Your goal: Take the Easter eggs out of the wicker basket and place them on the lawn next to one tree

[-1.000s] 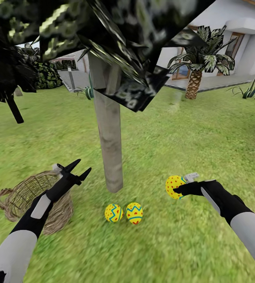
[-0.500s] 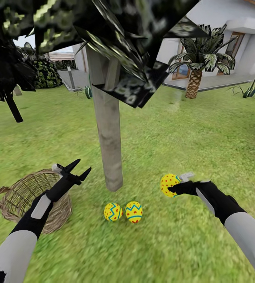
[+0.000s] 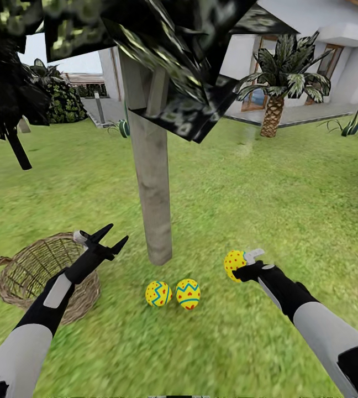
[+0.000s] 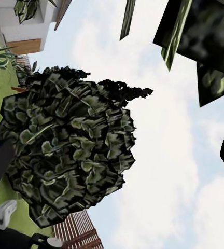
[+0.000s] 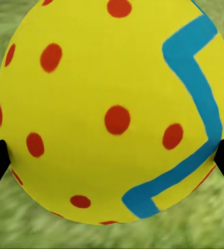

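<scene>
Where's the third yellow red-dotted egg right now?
In the head view, the third yellow egg is clamped in the right gripper, right of the grey-tan tree trunk and of the two eggs on the grass.

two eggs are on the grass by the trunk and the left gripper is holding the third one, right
Not quite: the third egg is held by the right gripper, as the head view shows. The left gripper is open above the wicker basket. Two eggs do lie by the trunk.

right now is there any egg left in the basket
No, the wicker basket looks empty in the head view.
</scene>
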